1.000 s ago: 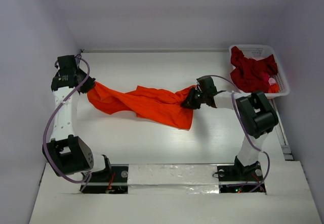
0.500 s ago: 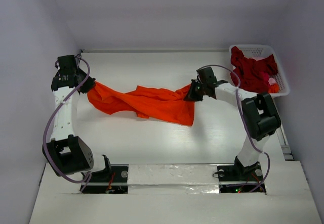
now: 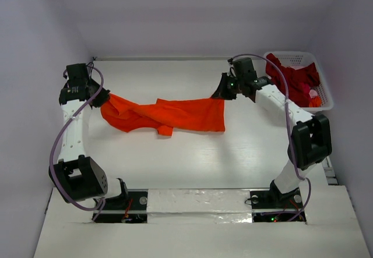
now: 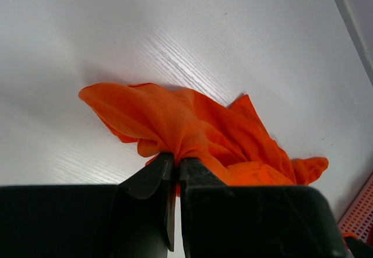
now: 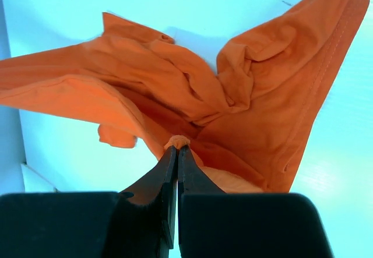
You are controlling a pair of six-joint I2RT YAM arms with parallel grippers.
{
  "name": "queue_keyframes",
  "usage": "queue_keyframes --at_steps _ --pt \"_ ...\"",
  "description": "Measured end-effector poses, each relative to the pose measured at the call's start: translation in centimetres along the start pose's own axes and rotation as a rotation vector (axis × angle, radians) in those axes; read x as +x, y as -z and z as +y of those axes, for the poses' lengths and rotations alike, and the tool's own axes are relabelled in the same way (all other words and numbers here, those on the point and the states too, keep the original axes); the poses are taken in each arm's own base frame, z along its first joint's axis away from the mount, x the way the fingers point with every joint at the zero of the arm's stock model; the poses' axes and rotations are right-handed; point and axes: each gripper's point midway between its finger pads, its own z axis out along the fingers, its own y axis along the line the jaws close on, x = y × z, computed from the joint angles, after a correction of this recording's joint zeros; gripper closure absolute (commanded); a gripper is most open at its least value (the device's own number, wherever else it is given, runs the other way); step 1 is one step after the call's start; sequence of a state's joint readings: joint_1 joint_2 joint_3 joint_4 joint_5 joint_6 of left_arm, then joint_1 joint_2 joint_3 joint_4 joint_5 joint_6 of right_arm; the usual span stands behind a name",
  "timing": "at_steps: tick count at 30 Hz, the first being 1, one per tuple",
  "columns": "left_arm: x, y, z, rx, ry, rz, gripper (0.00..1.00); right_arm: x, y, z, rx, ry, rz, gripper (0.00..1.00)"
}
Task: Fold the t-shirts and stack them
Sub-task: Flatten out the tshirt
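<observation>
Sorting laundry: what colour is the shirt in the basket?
The shirt is dark red, clearest in the top view.

both arms stretch forward, left claw (image 3: 104,99) and right claw (image 3: 223,92) pinched closed, well apart.

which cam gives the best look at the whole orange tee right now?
Top external: the bright orange cloth t-shirt shows whole, end to end. Left wrist shows a long stretch of it beyond the bunched end pinched in the left fingers; right wrist shows crumpled folds pinched in the right fingers.
</observation>
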State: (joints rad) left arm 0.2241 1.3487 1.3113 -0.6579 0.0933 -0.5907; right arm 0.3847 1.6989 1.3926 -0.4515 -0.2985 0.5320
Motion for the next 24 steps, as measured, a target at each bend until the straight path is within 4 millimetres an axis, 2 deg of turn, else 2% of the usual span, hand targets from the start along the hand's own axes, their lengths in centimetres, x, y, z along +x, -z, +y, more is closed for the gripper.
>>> queue_keyframes --at_steps 3,9,12,19,24 --pt "0.0 -0.1 0.0 -0.001 0.001 0.001 1.00 -1.2 1.0 1.0 -0.005 0.010 -0.017 1.00" --pt "-0.5 0.2 -0.9 0.028 0.000 -0.005 1.00 -4.8 3.3 3.7 -0.035 0.036 -0.100 1.00" --pt "-0.5 0.2 -1.3 0.050 0.001 0.003 1.00 -6.0 4.1 4.4 -0.036 0.041 -0.130 1.00" --pt "-0.5 0.7 -2.8 0.123 0.011 0.017 1.00 -7.5 5.7 3.9 -0.005 0.032 -0.155 1.00" --pt "-2.2 2.3 -5.2 0.207 0.014 -0.021 1.00 -10.0 7.3 2.2 0.022 0.007 -0.207 1.00"
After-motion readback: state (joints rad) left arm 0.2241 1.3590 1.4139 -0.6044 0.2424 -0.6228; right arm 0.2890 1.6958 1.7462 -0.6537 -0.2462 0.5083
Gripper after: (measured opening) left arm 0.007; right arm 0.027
